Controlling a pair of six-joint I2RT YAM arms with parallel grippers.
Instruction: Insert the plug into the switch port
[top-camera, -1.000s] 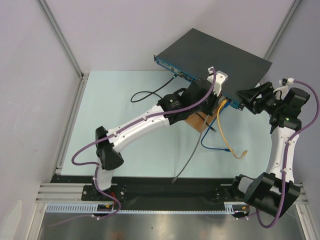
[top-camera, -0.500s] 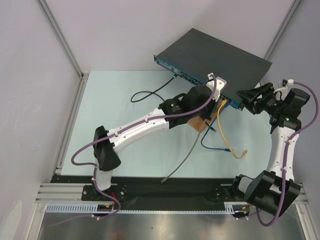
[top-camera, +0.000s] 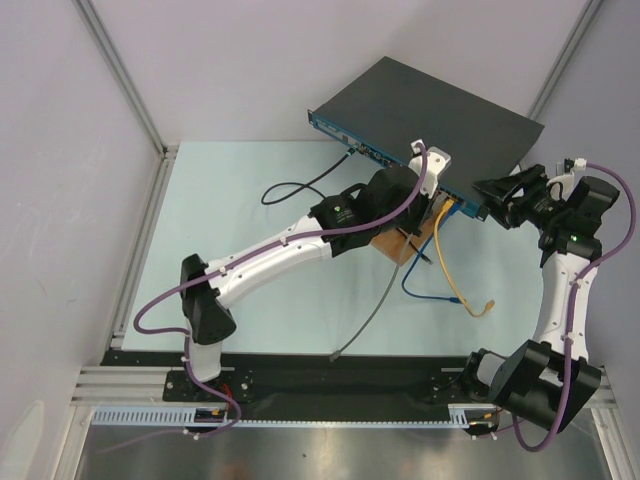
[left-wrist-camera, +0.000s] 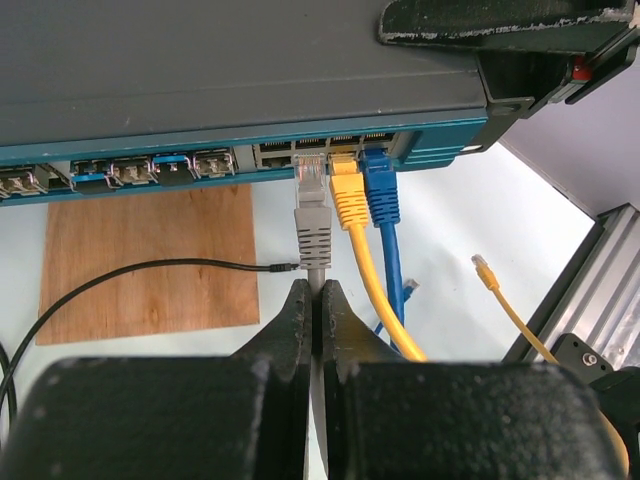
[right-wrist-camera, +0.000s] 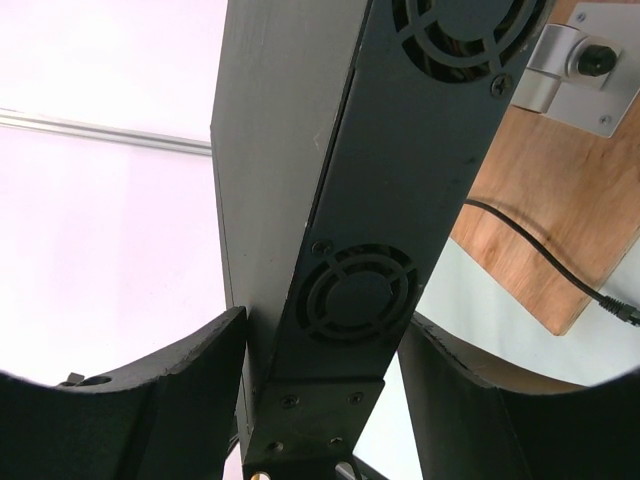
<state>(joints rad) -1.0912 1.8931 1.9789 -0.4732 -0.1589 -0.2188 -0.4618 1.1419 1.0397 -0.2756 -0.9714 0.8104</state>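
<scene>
The switch (top-camera: 430, 105) is a flat dark grey box with a teal-blue front face carrying a row of sockets (left-wrist-camera: 200, 165). My left gripper (left-wrist-camera: 313, 290) is shut on the grey cable just behind its plug (left-wrist-camera: 311, 190). The plug's clear tip is at the mouth of a socket just left of the yellow plug (left-wrist-camera: 347, 195), and most of the connector shows outside. In the top view the left gripper (top-camera: 422, 182) is at the front face. My right gripper (right-wrist-camera: 325, 330) is partly open around the switch's fan end (right-wrist-camera: 400, 200) and also shows in the top view (top-camera: 487, 200).
A yellow plug and a blue plug (left-wrist-camera: 380, 190) sit in the neighbouring sockets. A brown wooden board (left-wrist-camera: 150, 260) lies under the front face, with a thin black cable (left-wrist-camera: 130, 272) across it. A loose yellow plug (left-wrist-camera: 483, 268) lies on the mat. An aluminium rail (left-wrist-camera: 590, 300) runs at the right.
My left gripper has shifted slightly along the switch's front face with the grey cable. The cable's loose tail has swung left on the mat. The right arm has not moved.
</scene>
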